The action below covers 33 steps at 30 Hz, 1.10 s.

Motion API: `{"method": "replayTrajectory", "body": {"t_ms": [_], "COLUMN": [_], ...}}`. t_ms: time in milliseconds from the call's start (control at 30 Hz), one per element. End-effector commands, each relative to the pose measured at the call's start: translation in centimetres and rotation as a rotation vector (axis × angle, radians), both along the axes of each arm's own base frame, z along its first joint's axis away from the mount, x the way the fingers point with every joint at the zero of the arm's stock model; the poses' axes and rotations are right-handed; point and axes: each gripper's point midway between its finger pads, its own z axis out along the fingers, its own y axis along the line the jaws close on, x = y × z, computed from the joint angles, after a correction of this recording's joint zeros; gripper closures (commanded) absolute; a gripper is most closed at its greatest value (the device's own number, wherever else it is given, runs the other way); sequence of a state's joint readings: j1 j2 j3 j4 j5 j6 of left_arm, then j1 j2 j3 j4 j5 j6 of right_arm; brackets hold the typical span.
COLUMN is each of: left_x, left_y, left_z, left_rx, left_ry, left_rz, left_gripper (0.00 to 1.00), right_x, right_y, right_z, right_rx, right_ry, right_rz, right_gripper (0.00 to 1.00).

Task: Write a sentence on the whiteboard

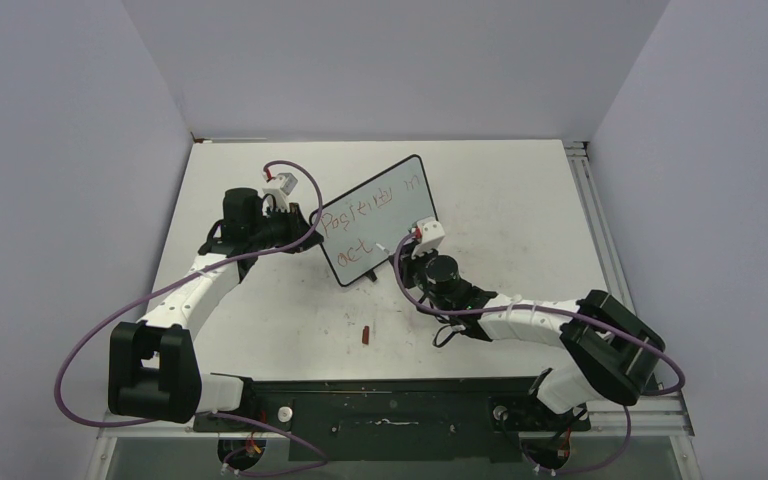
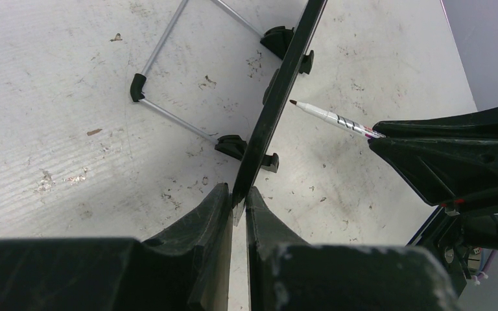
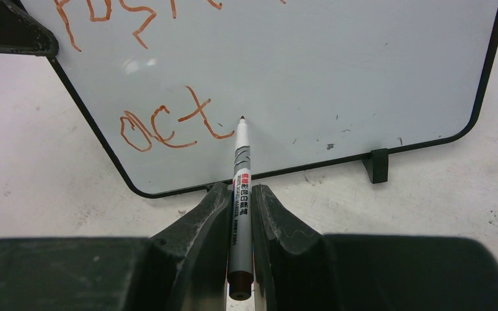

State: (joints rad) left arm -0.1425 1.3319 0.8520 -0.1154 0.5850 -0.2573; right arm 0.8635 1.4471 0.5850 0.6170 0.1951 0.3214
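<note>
The whiteboard stands tilted on the table, and my left gripper is shut on its left edge. In the left wrist view the board is seen edge-on, its frame pinched between my left gripper's jaws. The sentence runs in two reddish lines; the lower line reads "act". My right gripper is shut on a grey marker. The marker's tip sits just right of the "t", very near the board face. From the left wrist, the marker shows a small gap to the board.
A small red cap lies on the table in front of the board. A wire stand props the board from behind. A black foot rests on the smudged tabletop. Walls enclose the table on three sides.
</note>
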Motion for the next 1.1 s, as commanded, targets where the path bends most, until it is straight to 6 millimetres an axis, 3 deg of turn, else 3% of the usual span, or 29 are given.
{"method": "replayTrajectory", "body": {"t_ms": [0, 467, 1067], "left_x": [0.6, 0.6, 0.6], "left_y": [-0.1, -0.1, -0.2], "left_z": [2.3, 2.2, 2.3], "left_rx": [-0.008, -0.01, -0.013], "left_ry": [-0.057, -0.054, -0.054], "left_rz": [-0.003, -0.004, -0.006], "left_gripper": [1.0, 1.0, 1.0], "right_x": [1.2, 1.4, 0.5], "right_y": [1.1, 1.1, -0.2], "right_z": [2.8, 2.1, -0.3], "right_rx": [0.066, 0.057, 0.033], "right_ry": [-0.068, -0.06, -0.006], "right_rz": [-0.002, -0.007, -0.03], "right_gripper": [0.95, 0.95, 0.95]}}
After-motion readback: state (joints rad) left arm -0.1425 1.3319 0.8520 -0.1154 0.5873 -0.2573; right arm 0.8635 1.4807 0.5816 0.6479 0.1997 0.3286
